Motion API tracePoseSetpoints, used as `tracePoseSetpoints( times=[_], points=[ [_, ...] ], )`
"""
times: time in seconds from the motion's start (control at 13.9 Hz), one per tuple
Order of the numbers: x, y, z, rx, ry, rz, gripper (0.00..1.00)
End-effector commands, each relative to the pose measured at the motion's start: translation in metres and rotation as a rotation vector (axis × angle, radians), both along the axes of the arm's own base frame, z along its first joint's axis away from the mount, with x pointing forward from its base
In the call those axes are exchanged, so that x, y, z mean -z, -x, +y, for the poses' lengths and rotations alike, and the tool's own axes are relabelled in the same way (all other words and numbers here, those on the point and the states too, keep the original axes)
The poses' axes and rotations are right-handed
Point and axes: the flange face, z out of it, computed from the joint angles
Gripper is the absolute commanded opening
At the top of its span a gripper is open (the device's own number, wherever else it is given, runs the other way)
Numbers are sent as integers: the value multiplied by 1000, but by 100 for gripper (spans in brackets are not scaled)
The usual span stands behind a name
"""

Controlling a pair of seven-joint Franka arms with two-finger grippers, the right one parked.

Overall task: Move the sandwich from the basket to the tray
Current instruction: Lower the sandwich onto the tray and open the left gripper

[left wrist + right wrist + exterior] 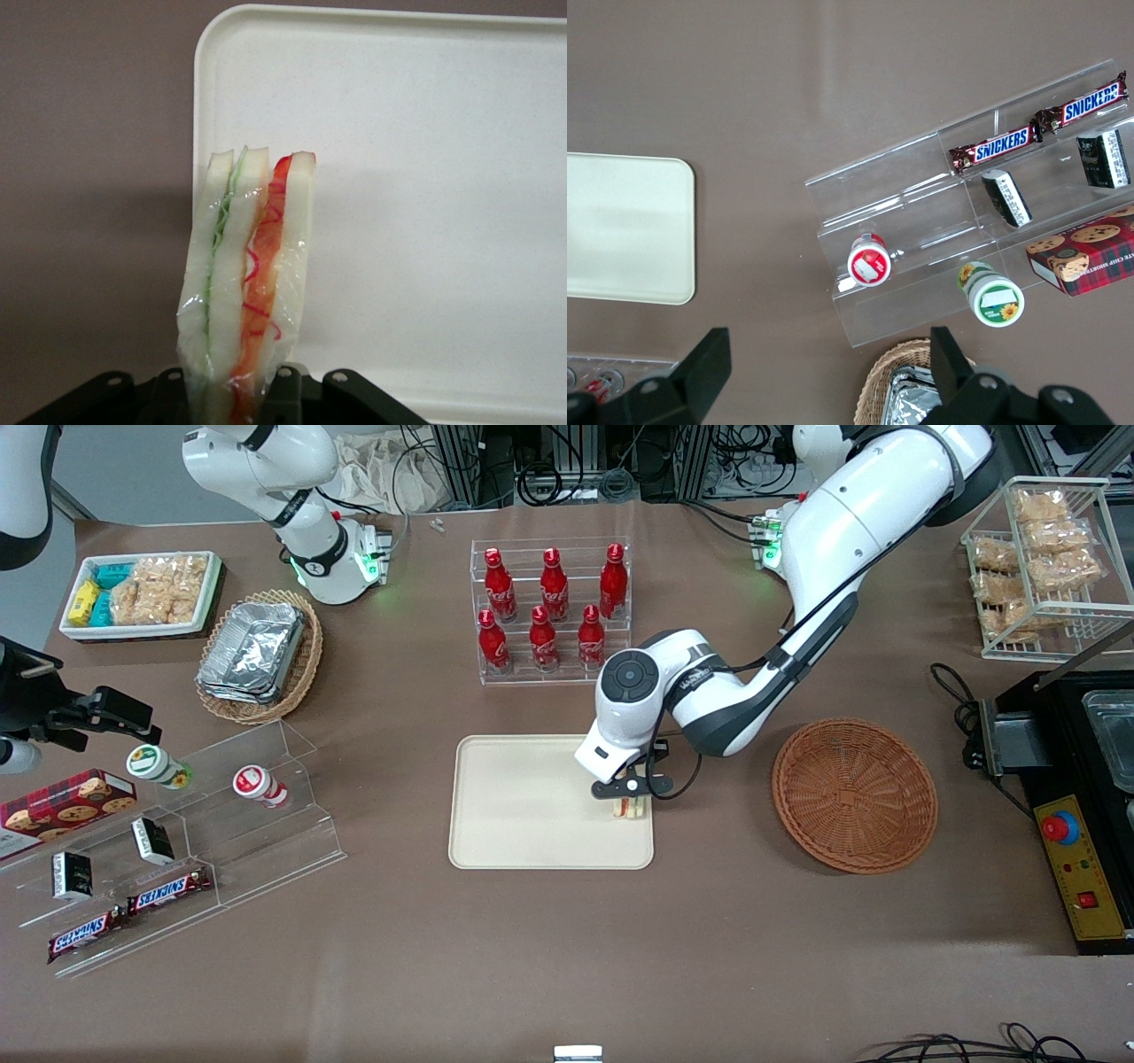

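The sandwich [251, 274], a wrapped wedge of white bread with orange-red and green filling, stands edge-on between the fingers of my left gripper [628, 807], which is shut on it. In the front view the sandwich [628, 808] is held over the cream tray [523, 806], near the tray's edge that faces the basket. The cream tray [425, 177] fills much of the wrist view under the sandwich. The reddish-brown wicker basket [854, 794] lies beside the tray toward the working arm's end of the table, with nothing in it.
A clear rack of red bottles [549, 615] stands farther from the front camera than the tray. A tan basket with foil containers [259, 657] and a clear stepped stand with snacks [177, 841] lie toward the parked arm's end. A black appliance [1076, 779] sits beside the basket.
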Motion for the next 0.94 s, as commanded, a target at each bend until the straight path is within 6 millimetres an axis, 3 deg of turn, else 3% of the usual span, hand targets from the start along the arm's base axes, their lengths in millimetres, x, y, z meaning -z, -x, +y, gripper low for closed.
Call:
tracePoseSetpoints(
  times=[0.0, 0.14, 0.29, 0.36, 0.43, 0.5, 0.72, 0.86],
  points=[
    [13, -4, -6, 2, 13, -36, 0],
    [25, -1, -6, 6, 13, -17, 0],
    [37, 2, -6, 11, 9, 5, 19],
    [37, 2, -6, 14, 9, 5, 38],
    [36, 0, -6, 16, 8, 3, 94],
    [35, 0, -5, 11, 5, -3, 100],
    [25, -7, -1, 11, -2, -32, 100],
    [-19, -16, 3, 4, -6, -96, 100]
  ],
)
